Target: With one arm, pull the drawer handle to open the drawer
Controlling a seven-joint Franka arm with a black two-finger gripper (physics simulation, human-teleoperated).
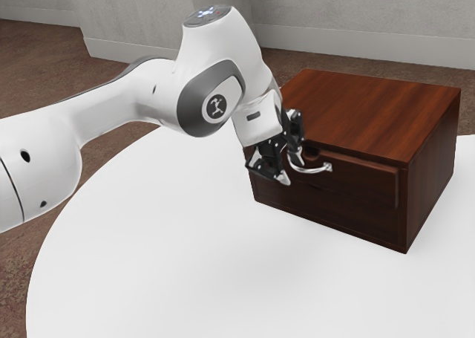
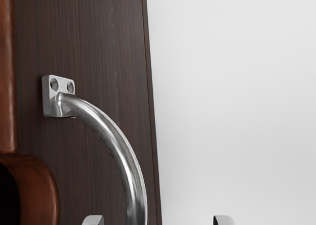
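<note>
Two pale fingertips point(image 2: 93, 220) of the claw point(image 1: 292, 169) sit closest in the wrist view, set apart from each other, with the curved metal drawer handle point(image 2: 112, 135) running down between them. The bar lies nearer one fingertip than the other, and neither tip is seen pressing on it, so the claw is spread around the handle rather than pinching it. Just beyond the fingertips the bar bends up to a small mounting plate point(image 2: 58, 89) with two screws, fixed to the dark drawer front point(image 2: 84, 47).

In the exterior view the claw is at the front face of a reddish wooden cabinet point(image 1: 371, 100), its black fingers straddling the silver handle on the top drawer. The drawer has not come out of the cabinet at all. The white table point(image 1: 185, 264) spreads below the claw and carries the cabinet. Behind the claw the white arm point(image 1: 111, 122) stretches back toward the exterior view's left.
</note>
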